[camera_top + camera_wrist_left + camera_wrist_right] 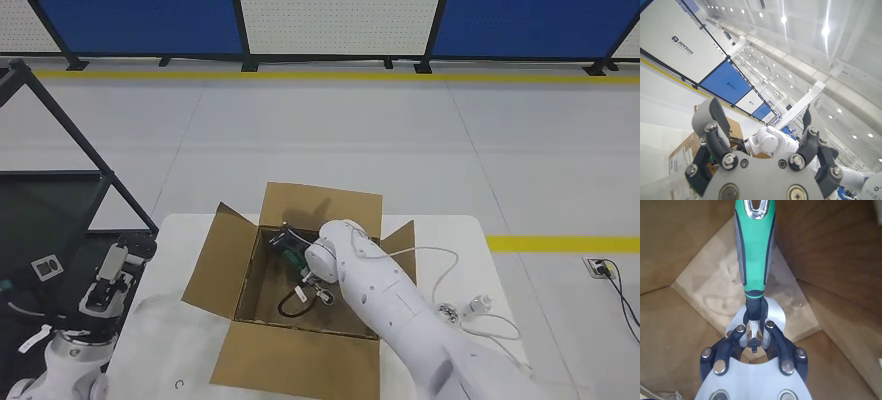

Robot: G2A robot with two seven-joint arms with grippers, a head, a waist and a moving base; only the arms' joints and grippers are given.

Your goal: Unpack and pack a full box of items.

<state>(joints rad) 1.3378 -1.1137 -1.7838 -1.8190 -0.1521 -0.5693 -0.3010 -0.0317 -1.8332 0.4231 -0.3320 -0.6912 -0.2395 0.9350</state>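
Two tools: the right tool (755, 314) grips the metal neck of a green-handled wrench (754, 256) inside the open cardboard box (235, 270) on the counter (455, 235). The wrench's long axis crosses the tool's line, handle pointing up, away from the box floor. The left tool (762, 107) gapes wide beside the box.

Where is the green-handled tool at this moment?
The green-handled tool is inside the open cardboard box, clamped at its black neck by the right gripper, with its handle pointing up, away from the box floor. In the top view it is near the far wall.
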